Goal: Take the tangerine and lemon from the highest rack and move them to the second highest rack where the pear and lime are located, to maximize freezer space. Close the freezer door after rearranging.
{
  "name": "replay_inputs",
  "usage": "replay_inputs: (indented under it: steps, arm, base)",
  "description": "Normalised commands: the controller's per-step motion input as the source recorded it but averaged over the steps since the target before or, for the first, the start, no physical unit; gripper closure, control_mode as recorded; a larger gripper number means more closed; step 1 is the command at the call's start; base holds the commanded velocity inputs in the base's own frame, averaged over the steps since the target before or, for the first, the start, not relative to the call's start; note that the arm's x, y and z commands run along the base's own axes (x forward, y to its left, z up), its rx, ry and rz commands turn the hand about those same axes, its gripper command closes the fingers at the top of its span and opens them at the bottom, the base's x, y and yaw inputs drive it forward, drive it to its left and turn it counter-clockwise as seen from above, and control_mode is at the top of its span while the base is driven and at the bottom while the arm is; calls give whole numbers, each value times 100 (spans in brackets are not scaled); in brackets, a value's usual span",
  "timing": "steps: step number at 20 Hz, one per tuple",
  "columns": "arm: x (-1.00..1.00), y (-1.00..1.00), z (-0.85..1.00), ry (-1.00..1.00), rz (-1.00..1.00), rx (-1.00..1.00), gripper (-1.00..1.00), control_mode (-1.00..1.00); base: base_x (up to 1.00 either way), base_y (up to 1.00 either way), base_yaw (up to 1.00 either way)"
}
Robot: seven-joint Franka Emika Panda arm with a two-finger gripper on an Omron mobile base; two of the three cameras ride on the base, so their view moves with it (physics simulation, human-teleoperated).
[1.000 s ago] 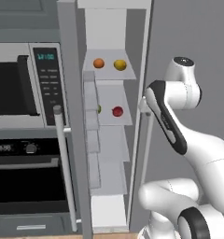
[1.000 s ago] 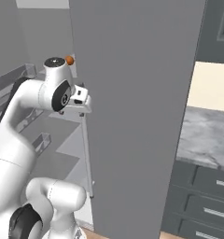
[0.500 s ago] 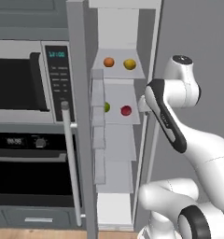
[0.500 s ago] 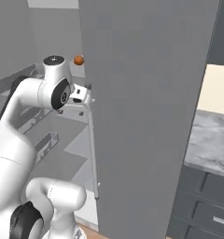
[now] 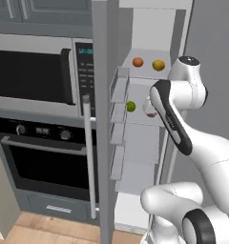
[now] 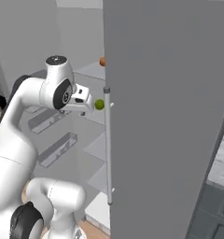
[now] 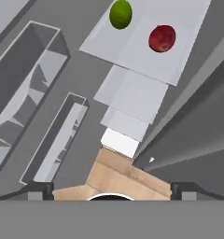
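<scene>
Hand [image 6: 88,101] is up by the second rack [image 5: 141,114], sitting just outside the open freezer — can't tell if its fingers are apart or together, the tips barely show in the hand view and nothing's between them.

Top rack [image 5: 147,68] has the tangerine [image 5: 138,62] on the left and the lemon [image 5: 158,65] on the right, near each other but not touching. One rack down, the lime [image 5: 130,106] sits left and the pear [image 5: 151,113] right, the pear partly hidden behind the arm in the left base view. Hand view looks down over that rack: lime [image 7: 121,13] and reddish pear [image 7: 162,38] side by side, apart, with lower shelves stepping down beneath.

Freezer door [image 5: 105,119] is swung open, its bins [image 5: 118,86] facing the shelves and a long handle [image 5: 89,157] on the outer side. Left of it — a microwave [image 5: 37,71] above an oven [image 5: 45,162].
</scene>
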Motion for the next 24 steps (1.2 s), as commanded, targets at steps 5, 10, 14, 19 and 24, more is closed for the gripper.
replay_inputs:
  steps: [5,10,14,19,24]
  arm:
    - [0,0,0,0,0,0,-100,100]
    - [0,0,0,0,0,0,-100,100]
    - [0,0,0,0,0,0,-100,100]
    - [0,0,0,0,0,0,-100,100]
    - [0,0,0,0,0,0,-100,-100]
  base:
    - [42,-1,17]
    - [59,-6,3]
    - [57,0,0]
    - [36,14,0]
    - [17,11,0]
